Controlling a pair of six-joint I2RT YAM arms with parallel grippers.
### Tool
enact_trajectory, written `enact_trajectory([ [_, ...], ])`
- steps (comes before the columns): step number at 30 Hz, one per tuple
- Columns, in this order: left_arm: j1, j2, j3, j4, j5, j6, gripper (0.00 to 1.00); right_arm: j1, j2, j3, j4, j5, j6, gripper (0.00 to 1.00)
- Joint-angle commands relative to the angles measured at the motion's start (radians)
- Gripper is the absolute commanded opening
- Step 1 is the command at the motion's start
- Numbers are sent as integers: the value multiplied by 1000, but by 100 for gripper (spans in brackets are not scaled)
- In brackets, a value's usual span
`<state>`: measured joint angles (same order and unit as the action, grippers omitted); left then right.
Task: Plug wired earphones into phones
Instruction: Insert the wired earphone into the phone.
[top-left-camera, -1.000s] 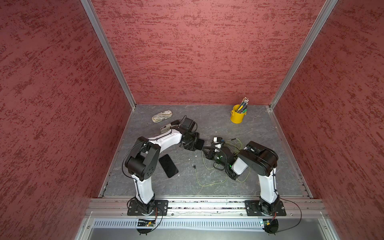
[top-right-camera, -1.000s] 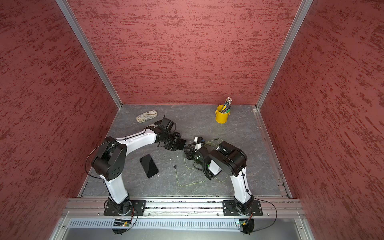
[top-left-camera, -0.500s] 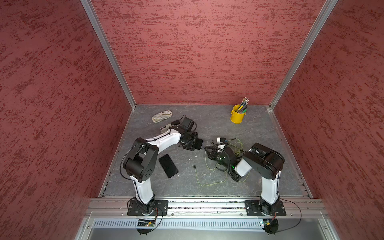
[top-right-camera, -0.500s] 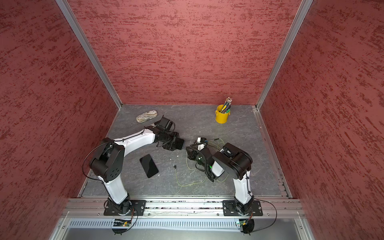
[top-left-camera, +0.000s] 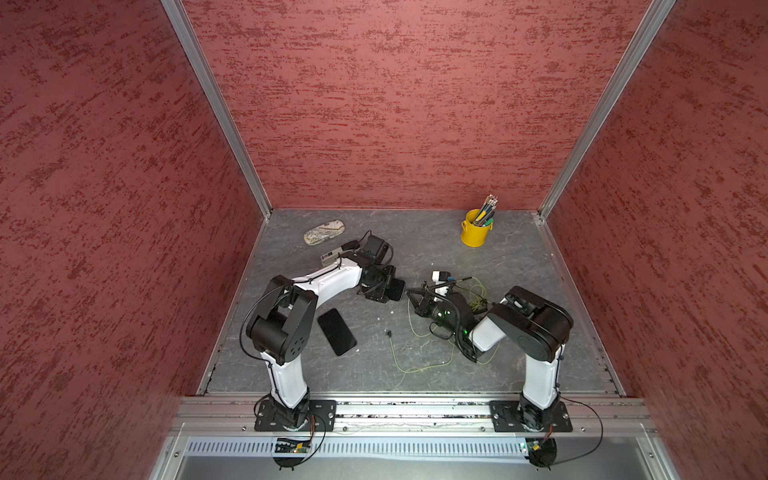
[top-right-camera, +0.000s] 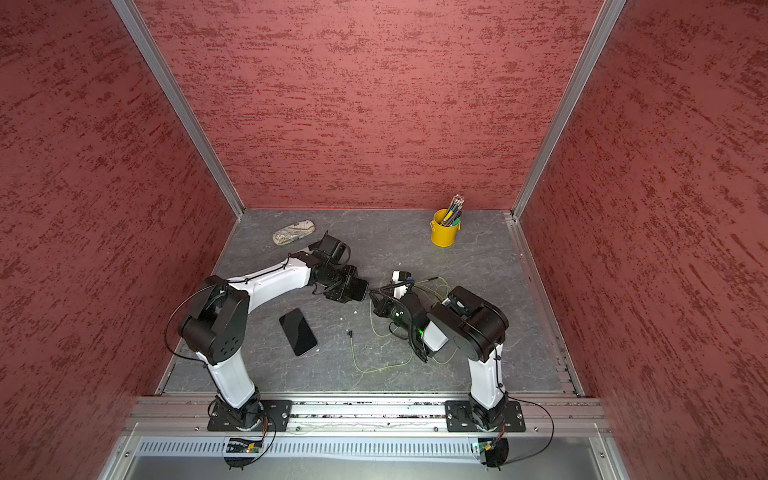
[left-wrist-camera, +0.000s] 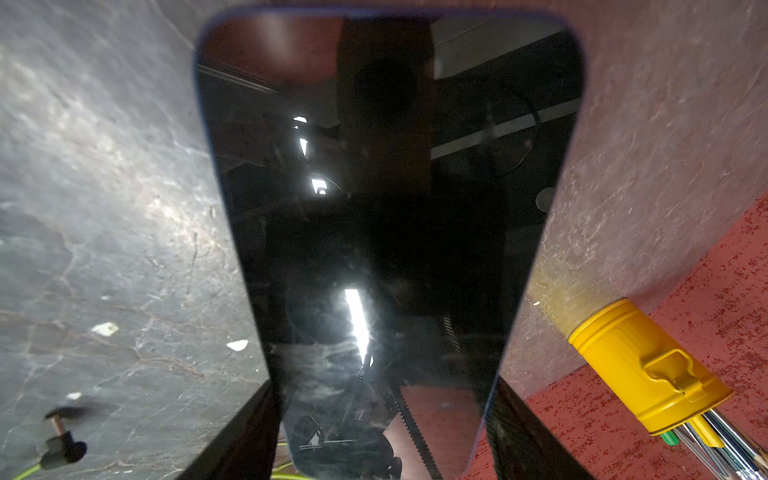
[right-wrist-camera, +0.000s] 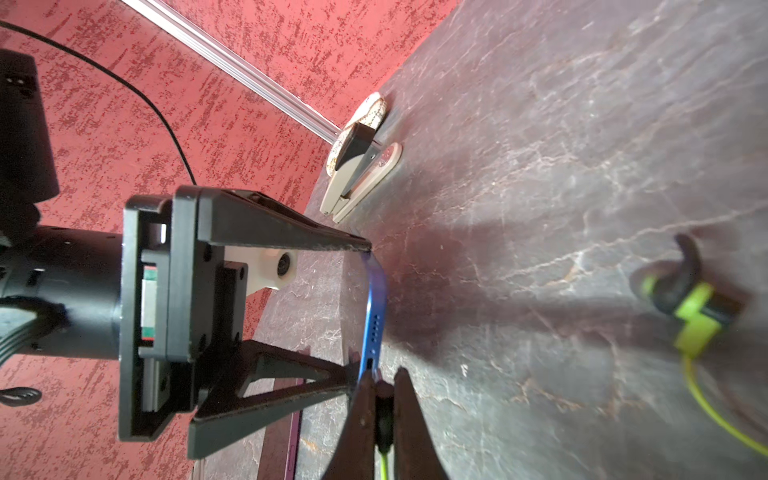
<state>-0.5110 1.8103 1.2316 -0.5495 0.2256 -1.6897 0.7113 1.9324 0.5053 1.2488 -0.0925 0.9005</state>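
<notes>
Clutter lay along the far side of the desk (top-left-camera: 415, 382): a patterned case (top-left-camera: 324, 232) at the far left, a grey-and-black stapler (right-wrist-camera: 359, 174) just near of it, and a yellow cup (top-left-camera: 476, 233) at the far right, upright, with pens (top-left-camera: 485, 208) standing in it. In both top views my left arm hid part of the stapler.

My left hand (right-wrist-camera: 360, 309) gripped a blue-edged phone (left-wrist-camera: 386, 208) across its width, port end toward the right arm. My right hand (right-wrist-camera: 383, 386) was closed on the black plug (right-wrist-camera: 384, 409) of a yellow-green cable (right-wrist-camera: 383, 461). The plug's tip sat just beside the port (right-wrist-camera: 370, 363); I could not tell whether it had entered.

A second phone (top-left-camera: 336, 331) lay flat, screen up, near the left arm's elbow. A loose cable (top-left-camera: 393, 353) curled on the desk between the arms, its own plug free. More cable lay tangled (top-left-camera: 478, 291) beside the right arm, which covered part of it.

Only the right wrist view showed the port, the pinched plug and an earbud (right-wrist-camera: 681, 291) resting on the desk. In the top views the two hands were dark shapes nearly meeting. The left wrist view was mostly glossy screen.
</notes>
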Motion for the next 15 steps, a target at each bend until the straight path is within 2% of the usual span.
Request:
enact_trajectory([
  [1,-4,-21,6,7,-8,1,68,5,-12,16,12,-23,-14,0],
  [15,-10,-26,0,21,2,-4,68,6,1,39,-42,-13,-20,0],
])
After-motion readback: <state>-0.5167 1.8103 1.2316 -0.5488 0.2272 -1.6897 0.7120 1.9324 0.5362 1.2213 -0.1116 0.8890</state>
